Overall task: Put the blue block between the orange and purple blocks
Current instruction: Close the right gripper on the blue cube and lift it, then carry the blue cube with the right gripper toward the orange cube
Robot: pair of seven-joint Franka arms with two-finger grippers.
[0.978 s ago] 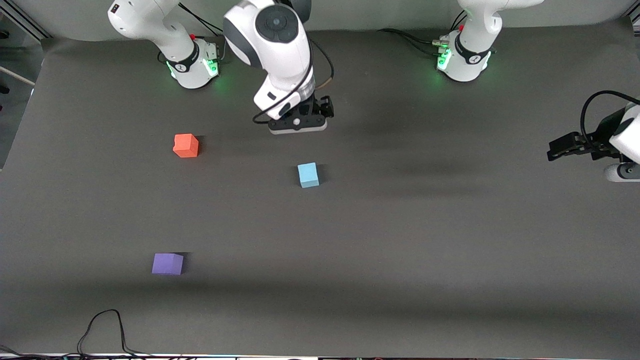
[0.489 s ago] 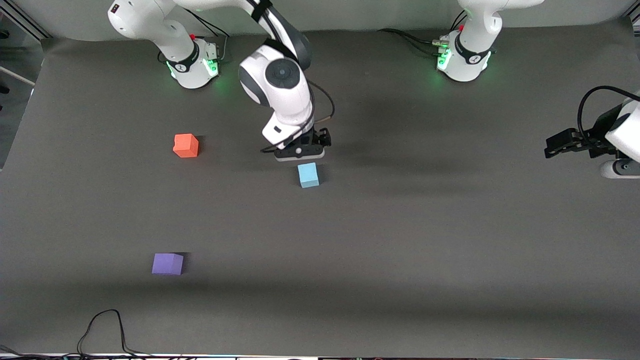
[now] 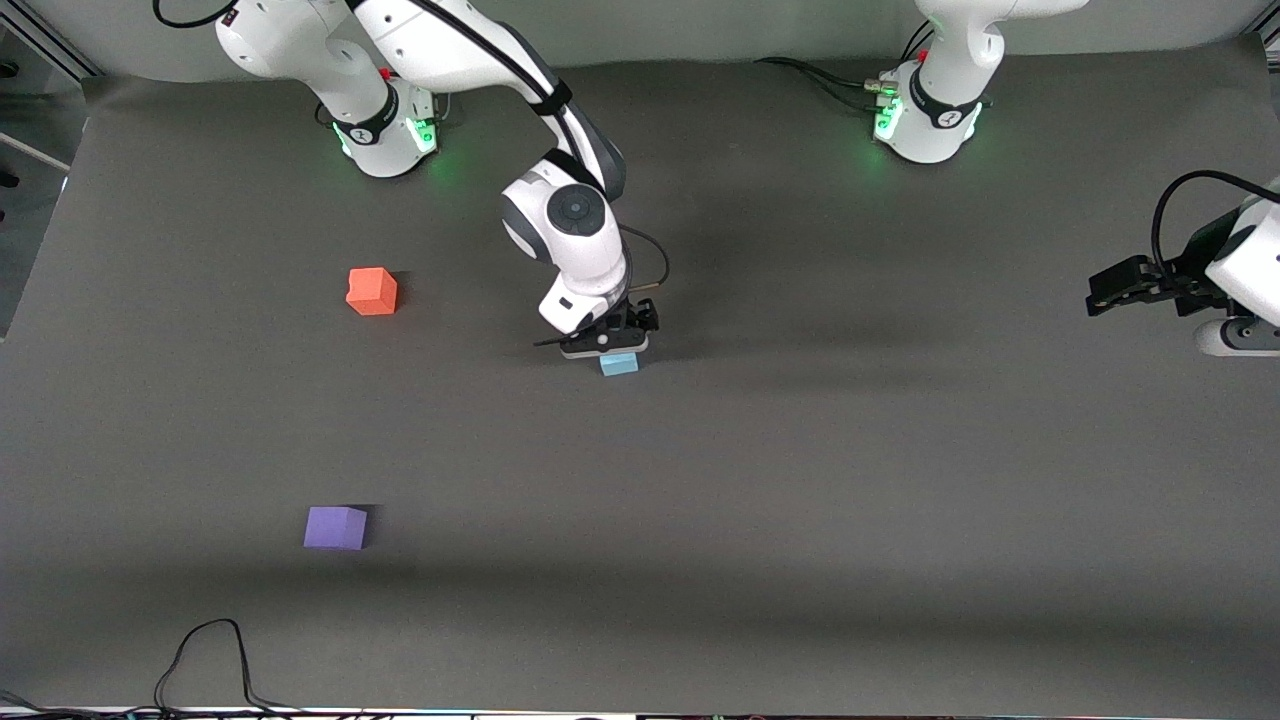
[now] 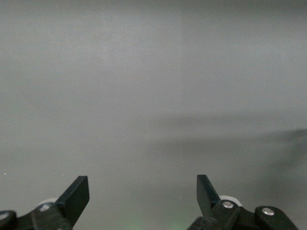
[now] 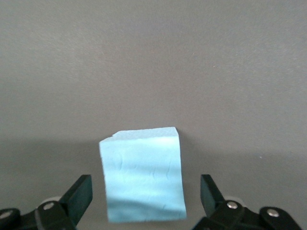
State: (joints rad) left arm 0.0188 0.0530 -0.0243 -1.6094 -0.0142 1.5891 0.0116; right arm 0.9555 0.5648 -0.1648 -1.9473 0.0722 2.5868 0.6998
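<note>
On the grey table [image 3: 800, 450], blue block [image 5: 144, 175] sits between the right claw's [image 5: 144, 196] spread, untouching fingers [image 5: 79, 194].

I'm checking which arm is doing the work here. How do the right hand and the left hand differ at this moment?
The right hand is low over the blue block, its open fingers on either side of it; the left hand has only bare table between its fingers. The right hand is over the middle of the table, while the left hand waits at the left arm's end. Both hands are open, and neither grips anything.
</note>
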